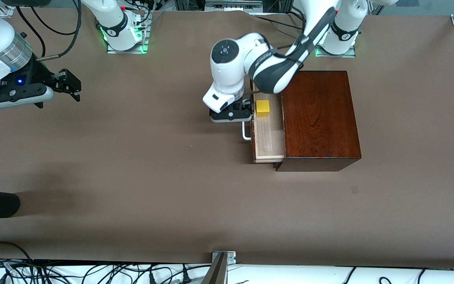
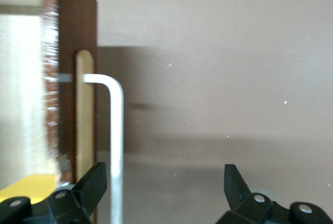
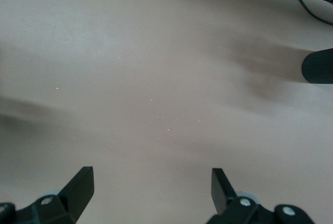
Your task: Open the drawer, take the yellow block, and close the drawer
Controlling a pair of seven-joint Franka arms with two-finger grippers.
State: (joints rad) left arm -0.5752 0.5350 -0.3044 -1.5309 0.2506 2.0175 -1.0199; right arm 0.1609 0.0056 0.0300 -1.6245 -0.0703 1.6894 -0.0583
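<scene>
Yellow block (image 1: 263, 108) inside partly open pale-lined drawer (image 1: 268, 134)

Upper end of the white handle (image 1: 246, 132) covered by the left gripper (image 1: 246, 107) in the front view; lower end cut by the frame edge in the left wrist view. Yellow block (image 2: 27, 188) cropped to a blurred sliver beside one finger (image 2: 92, 182). Drawer (image 1: 268, 132) interior smeared pale there, its farthest stretch under the left arm. Right gripper (image 3: 151, 185) fingers cut off at the base. Dark rounded object (image 3: 318, 65) clipped by the edge, unidentifiable.
</scene>
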